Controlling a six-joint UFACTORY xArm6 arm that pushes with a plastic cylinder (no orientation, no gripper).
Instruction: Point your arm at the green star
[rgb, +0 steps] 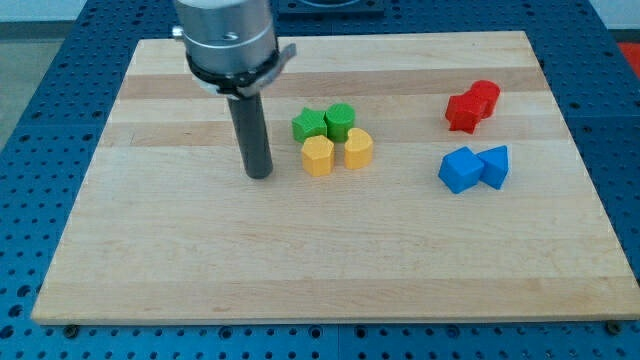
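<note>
Single camera is looking down at the desk (330, 260) from in front and above, at a steep slant. It is facing toward the desk's far edge, which is sitting along the view's top. Near edge is running along the view's bottom. Framing is taking in almost the whole desk at middling range. Arm housing (225, 35) is being cropped by the view's top.

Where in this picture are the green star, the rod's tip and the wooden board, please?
green star (309, 125): camera view, on its top face.
my tip (260, 176): camera view, the rod's very end, to the view's left of the blocks.
wooden board (330, 250): camera view, bare surface.
</note>
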